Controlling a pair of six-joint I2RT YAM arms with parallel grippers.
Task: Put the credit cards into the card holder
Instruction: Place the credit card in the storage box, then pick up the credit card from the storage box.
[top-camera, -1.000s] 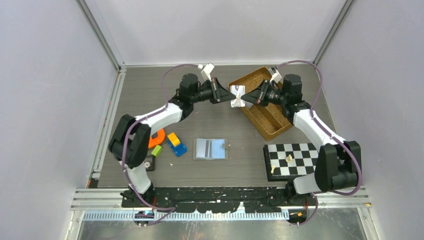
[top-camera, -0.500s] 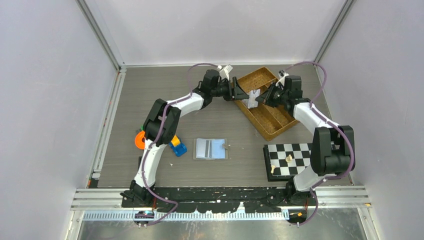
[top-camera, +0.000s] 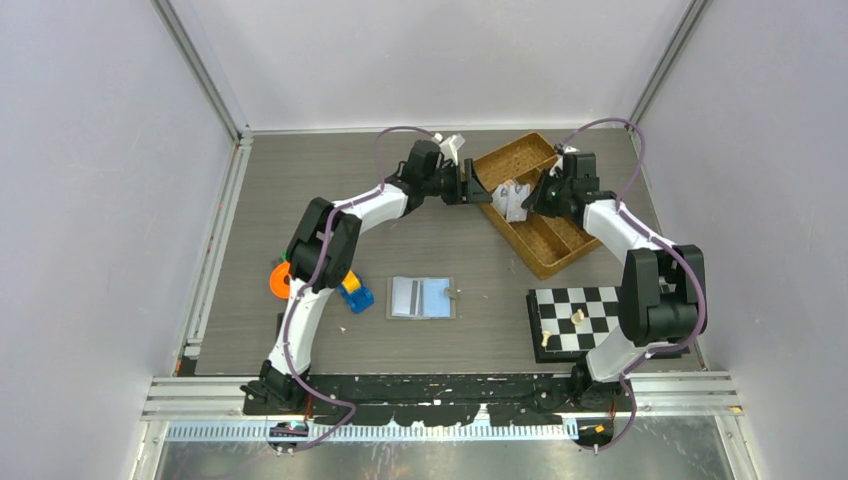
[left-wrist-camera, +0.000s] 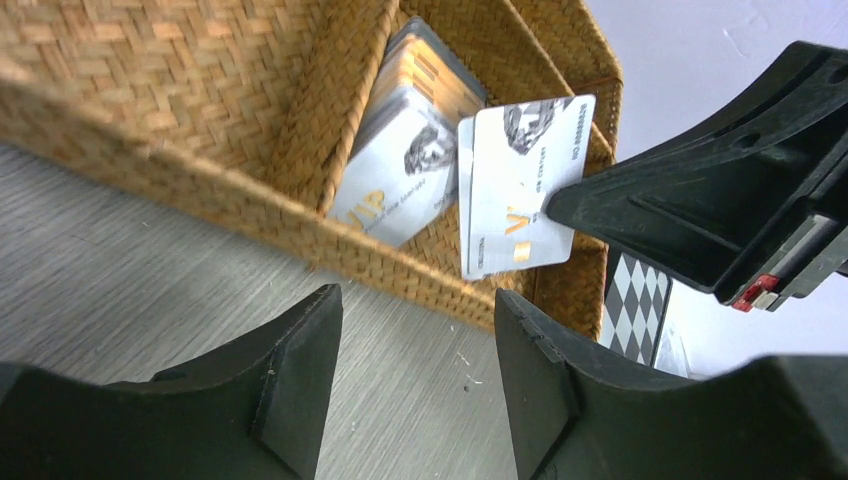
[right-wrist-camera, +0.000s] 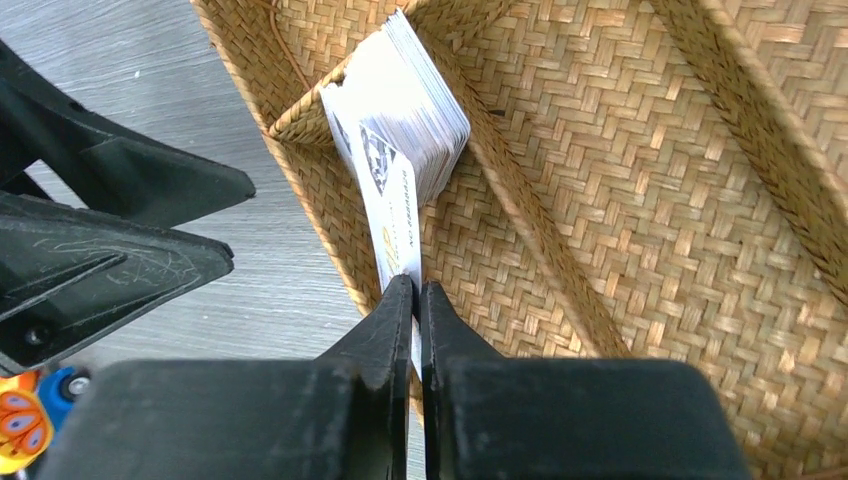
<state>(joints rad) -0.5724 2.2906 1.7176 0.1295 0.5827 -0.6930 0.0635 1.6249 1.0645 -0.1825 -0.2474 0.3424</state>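
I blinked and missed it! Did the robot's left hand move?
Yes. The left hand slid right, up to the left edge of the wicker basket, and opened off the cards.

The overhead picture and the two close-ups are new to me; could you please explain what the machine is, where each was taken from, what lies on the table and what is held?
It is two robot arms bolted at the near edge of a table. The wide picture looks down from above and behind them; each close-up comes from a camera on one wrist, its own claw in view. On the table lie an open card holder, a wicker basket, a chessboard and toy blocks. The basket holds a stack of cards. The right claw is shut on two cards over the basket. The left claw is open and holds nothing, facing those cards.
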